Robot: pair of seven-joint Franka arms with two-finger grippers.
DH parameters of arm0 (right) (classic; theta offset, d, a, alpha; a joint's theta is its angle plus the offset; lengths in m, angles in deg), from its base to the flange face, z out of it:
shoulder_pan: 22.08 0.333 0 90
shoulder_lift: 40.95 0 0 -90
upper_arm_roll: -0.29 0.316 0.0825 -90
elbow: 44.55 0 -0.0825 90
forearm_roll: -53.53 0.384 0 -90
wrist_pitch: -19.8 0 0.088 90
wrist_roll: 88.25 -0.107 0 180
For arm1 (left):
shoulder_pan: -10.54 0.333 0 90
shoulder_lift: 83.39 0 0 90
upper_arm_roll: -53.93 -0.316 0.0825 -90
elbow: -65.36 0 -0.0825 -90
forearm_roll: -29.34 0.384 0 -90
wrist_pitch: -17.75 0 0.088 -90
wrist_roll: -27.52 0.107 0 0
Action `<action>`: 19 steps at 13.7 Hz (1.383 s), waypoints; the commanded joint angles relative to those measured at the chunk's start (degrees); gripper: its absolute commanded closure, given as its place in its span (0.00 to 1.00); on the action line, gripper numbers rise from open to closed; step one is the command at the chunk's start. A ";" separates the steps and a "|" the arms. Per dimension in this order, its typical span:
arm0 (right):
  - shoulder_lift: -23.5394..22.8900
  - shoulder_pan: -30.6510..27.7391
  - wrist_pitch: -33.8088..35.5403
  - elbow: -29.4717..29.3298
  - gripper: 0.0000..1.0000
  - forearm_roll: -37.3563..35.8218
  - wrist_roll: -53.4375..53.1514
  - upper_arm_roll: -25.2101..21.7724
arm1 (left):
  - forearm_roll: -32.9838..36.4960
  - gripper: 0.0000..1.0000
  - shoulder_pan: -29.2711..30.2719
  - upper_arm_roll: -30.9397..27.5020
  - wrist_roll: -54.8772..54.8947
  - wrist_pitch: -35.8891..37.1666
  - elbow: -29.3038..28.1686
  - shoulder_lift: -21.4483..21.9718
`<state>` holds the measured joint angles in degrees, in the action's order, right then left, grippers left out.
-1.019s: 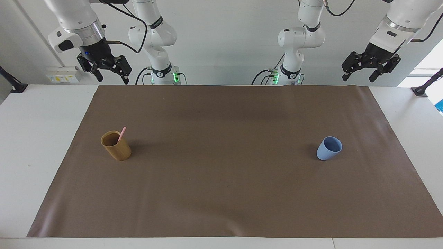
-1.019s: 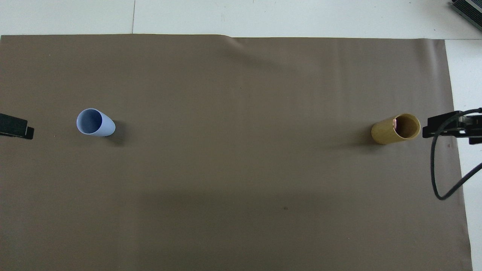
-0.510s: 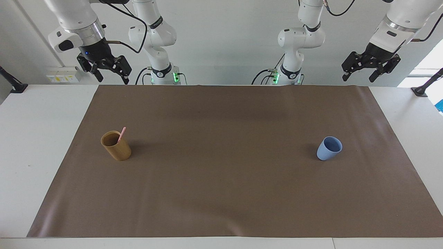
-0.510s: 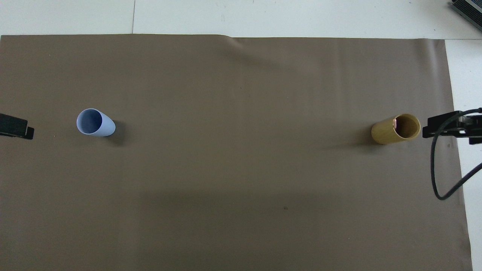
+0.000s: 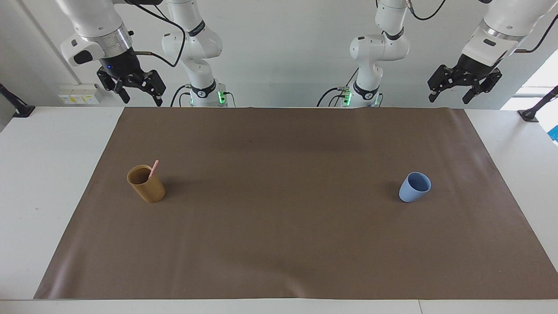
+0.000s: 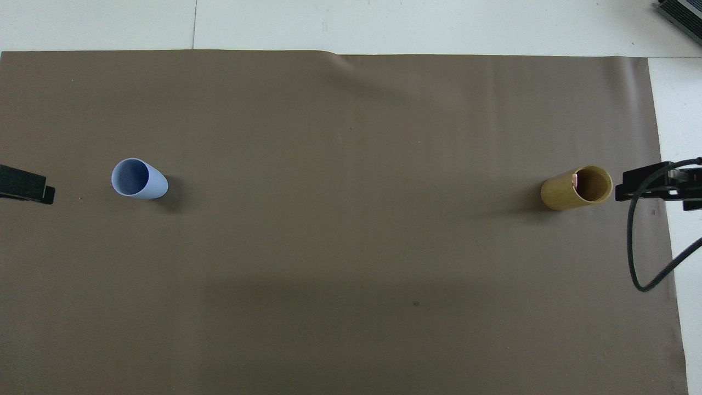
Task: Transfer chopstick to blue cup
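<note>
Chopstick [image 5: 153, 169] in bamboo cup [image 5: 147, 184] — upright.

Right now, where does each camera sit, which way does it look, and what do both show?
Facing view: high across the table, looking at both arms; right gripper and left gripper hang open.
Overhead view: above the robots' end, looking steeply down; only gripper parts show at the edges.
Shared: blue cup, brown cup holding the chopstick, brown mat.
</note>
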<state>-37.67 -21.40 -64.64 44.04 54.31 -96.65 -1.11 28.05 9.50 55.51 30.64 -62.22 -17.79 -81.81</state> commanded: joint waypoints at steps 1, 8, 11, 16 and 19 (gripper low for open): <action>1.11 -0.60 -0.12 1.14 0.00 0.18 1.37 0.35 | 0.76 0.00 -0.11 0.09 -0.57 -0.27 -2.02 1.58; 1.11 -0.60 -0.12 1.23 0.00 0.18 1.37 0.35 | 0.76 0.00 0.60 0.00 0.22 -0.36 -2.20 1.67; 1.11 -0.68 -0.12 1.14 0.00 0.18 1.37 0.35 | 0.76 0.00 0.60 -0.09 -0.39 -0.80 -2.64 1.76; 1.11 -0.68 -0.12 1.23 0.00 0.18 1.37 0.35 | 0.76 0.00 0.60 -0.09 -0.13 -0.97 -2.90 1.93; 1.11 -0.60 -0.12 1.23 0.00 0.18 1.37 0.35 | 0.76 0.00 0.60 -0.09 -0.13 -0.88 -2.90 2.11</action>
<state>-37.67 -21.40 -64.63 44.05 54.31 -96.65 -1.11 28.05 9.53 55.09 30.64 -62.23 -18.34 -81.69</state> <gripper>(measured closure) 0.000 0.000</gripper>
